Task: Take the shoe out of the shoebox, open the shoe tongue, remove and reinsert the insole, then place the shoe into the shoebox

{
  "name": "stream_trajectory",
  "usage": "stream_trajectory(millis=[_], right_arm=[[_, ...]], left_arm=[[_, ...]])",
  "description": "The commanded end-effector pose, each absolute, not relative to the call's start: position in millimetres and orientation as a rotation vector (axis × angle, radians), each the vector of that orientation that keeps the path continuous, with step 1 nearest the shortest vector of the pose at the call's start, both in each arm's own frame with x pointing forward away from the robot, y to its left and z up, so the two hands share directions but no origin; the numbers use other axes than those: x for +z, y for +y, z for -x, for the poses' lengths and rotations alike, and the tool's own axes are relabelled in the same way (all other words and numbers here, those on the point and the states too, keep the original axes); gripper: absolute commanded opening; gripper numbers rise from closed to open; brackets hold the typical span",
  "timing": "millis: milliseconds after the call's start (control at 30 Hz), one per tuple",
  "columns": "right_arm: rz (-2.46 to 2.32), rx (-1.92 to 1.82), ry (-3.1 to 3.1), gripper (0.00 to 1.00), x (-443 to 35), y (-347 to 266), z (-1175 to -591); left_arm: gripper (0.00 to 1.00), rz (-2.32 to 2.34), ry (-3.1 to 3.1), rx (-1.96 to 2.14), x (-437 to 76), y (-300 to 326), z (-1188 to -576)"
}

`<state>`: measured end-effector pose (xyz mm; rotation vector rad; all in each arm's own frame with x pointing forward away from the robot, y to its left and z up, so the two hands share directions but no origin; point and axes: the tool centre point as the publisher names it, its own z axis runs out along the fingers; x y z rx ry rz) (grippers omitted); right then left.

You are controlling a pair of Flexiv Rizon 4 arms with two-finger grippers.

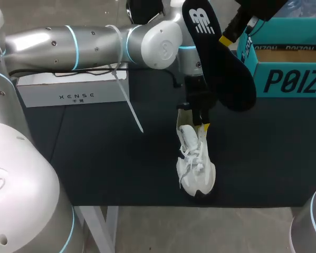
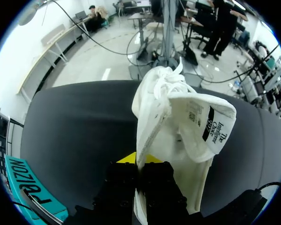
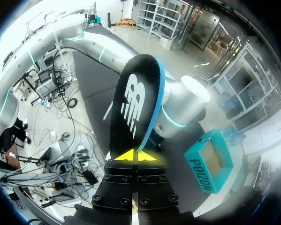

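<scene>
Table (image 1: pixel 94 168), blk: shoe (image 1: pixel 195 163), white box (image 1: pixel 73 95), shoebox (image 1: pixel 289 79); insole (image 1: pixel 221 63) held above.

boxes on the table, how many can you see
2. A flat white cardboard box lies at the far left of the black table. An open teal cardboard shoebox stands at its far right. No other shows, though parts of the surface are covered from view.

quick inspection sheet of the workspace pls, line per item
surface: black table
job's things: white shoe toe toward the near edge; black insole out, held in the air; teal shoebox open, far right
clutter: white box at far left
hands: left hand shut on the shoe's heel end; right hand shut on the insole
cables: black cable along the left arm
surroundings: lab room with desks, people and shelves
</scene>
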<state>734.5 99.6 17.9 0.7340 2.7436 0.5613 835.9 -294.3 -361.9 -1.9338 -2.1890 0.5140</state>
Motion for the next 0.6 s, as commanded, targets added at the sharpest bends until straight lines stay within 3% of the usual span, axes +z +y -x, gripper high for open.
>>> stream_trajectory(millis=[33, 333, 367, 400, 600], right_arm=[[-0.736, 0.56, 2.746, 0.0, 17.8, 100.2, -735.6], [-0.736, 0.56, 2.746, 0.0, 17.8, 100.2, -735.6], [-0.736, 0.56, 2.746, 0.0, 17.8, 100.2, -735.6], [-0.736, 0.56, 2.746, 0.0, 17.8, 100.2, -735.6], [-0.736, 0.56, 2.746, 0.0, 17.8, 100.2, -735.6]], left_arm=[[0.0, 1.96, -2.152, 0.489, -371.2, -304.1, -840.6], [0.03, 2.04, -2.138, 0.498, -381.2, -317.3, -840.4], [0.57, 2.048, -2.152, 0.509, -381.3, -318.9, -840.6], [1.0, 2.054, -2.146, 0.515, -381.2, -320.1, -840.7], [1.0, 2.065, -2.182, 0.61, -367.3, -326.0, -844.7]])
